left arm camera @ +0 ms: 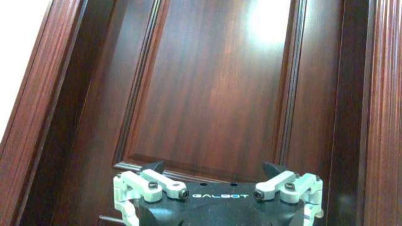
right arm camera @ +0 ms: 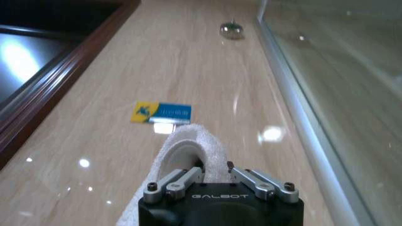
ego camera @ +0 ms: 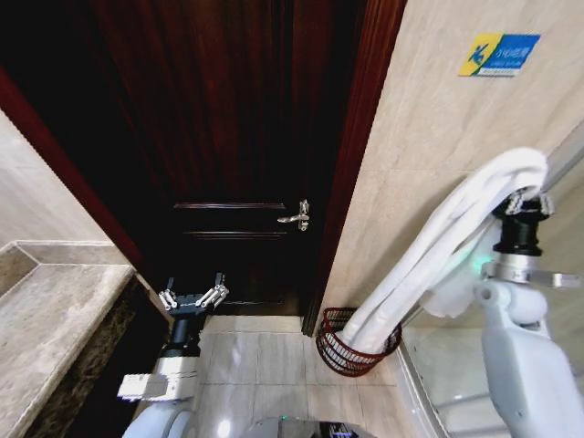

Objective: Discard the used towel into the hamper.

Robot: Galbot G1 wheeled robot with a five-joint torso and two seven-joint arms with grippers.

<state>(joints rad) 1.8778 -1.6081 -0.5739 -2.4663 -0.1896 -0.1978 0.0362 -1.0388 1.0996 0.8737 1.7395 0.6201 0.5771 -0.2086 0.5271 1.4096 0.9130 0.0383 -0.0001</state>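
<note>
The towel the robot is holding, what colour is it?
White; the towel shows best in the head view.

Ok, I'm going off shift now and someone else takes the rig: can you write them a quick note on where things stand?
Right gripper: raised by the tiled wall, shut on the white towel.
Towel: draped down from the gripper, lower end reaching into the hamper on the floor by the door frame.
Left gripper: open, idle, low before the dark door.
Done: towel carried over the hamper.
Left: release it so all of it drops in.
</note>
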